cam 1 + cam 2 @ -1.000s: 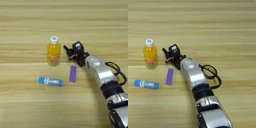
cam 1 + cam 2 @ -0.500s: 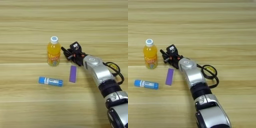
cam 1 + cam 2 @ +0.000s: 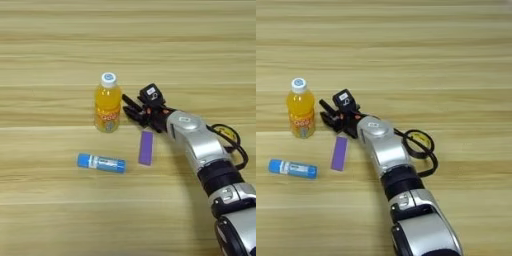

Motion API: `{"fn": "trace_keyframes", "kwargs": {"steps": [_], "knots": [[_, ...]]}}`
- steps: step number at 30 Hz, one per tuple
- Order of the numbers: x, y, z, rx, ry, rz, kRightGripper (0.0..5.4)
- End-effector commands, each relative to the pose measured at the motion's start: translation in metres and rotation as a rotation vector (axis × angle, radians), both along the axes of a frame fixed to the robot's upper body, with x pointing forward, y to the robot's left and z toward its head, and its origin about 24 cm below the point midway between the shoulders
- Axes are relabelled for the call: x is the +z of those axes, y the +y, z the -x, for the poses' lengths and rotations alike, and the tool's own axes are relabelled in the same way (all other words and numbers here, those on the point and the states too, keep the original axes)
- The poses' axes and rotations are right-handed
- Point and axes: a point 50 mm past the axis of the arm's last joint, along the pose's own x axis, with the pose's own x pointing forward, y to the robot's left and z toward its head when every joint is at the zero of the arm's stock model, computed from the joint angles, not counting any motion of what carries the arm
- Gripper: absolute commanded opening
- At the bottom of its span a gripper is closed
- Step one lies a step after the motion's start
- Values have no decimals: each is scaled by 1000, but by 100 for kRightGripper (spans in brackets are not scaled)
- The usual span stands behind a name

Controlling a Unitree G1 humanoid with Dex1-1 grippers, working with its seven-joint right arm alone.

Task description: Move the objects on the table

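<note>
Sliding left, the hand (image 3: 131, 109) is closing on the upright orange-drink bottle (image 3: 107, 103) mid-table (image 3: 60, 45), fingers spread and empty; it's looking rigid, smooth and tippy, so gripping the labelled middle seems safest.

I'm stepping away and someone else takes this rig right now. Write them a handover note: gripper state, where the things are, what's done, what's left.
Right gripper: fingers apart, holding nothing, just right of the orange-drink bottle, pointing at it.
Orange-drink bottle: upright, white cap on, left of centre on the table.
Flat purple block: lying flat right of and nearer than the bottle, below the gripper, apart from it.
Blue-and-white tube: lying on its side, left of the block.
Done: nothing is gripped.
Left: all three items wait to be moved; the bottle looks like the likely first pick.
</note>
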Motion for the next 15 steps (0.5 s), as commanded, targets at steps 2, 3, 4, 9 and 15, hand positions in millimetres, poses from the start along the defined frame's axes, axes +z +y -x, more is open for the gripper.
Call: {"fn": "trace_keyframes", "kwargs": {"steps": [2, 3, 4, 9, 15], "knots": [[42, -1, -13, 0, -183, -50, 357], [43, -2, -13, -1, -188, -54, 366], [45, -2, -13, -3, -192, -57, 378], [50, -4, -12, -8, -219, -73, 430], [58, -8, -8, 5, -268, -100, 492]]}}
